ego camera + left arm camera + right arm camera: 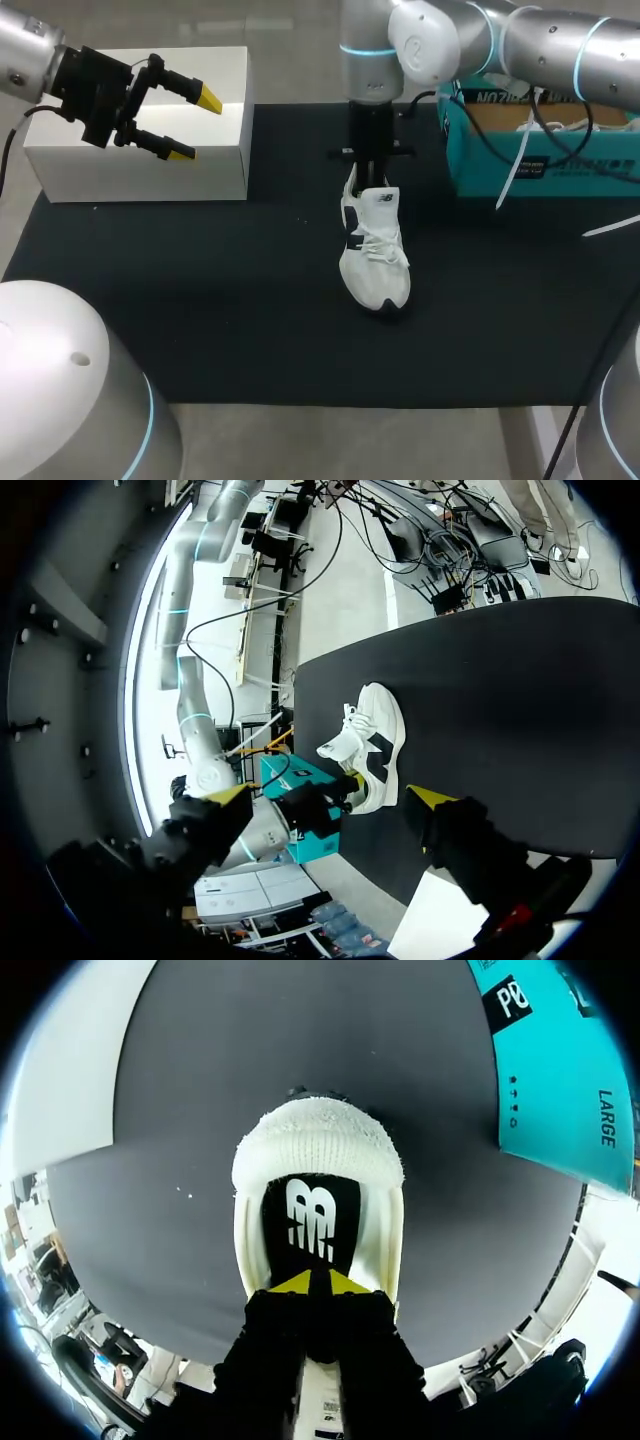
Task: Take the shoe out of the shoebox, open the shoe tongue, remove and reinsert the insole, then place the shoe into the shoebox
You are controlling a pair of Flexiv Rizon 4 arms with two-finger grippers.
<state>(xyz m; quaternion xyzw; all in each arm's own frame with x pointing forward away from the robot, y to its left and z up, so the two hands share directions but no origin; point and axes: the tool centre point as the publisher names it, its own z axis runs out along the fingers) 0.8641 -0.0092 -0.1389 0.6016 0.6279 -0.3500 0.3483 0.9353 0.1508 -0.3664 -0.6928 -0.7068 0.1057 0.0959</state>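
The white knit sneaker with dark panels [375, 262] sits just beside the teal cardboard shoebox [540, 172]; the right gripper [318, 1282] pinches its black-labelled tongue [310, 1215]. The left gripper [182, 125], well apart from the shoebox, hangs spread and empty. Probably light with a soft upper: grip the tongue edge and steady the shoe at the firmer heel.

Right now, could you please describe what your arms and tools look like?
My silver-grey rounded left arm and right arm have glowing light-blue joint rings and black cables. The black left tool and black right tool each end in two bright yellow tips.
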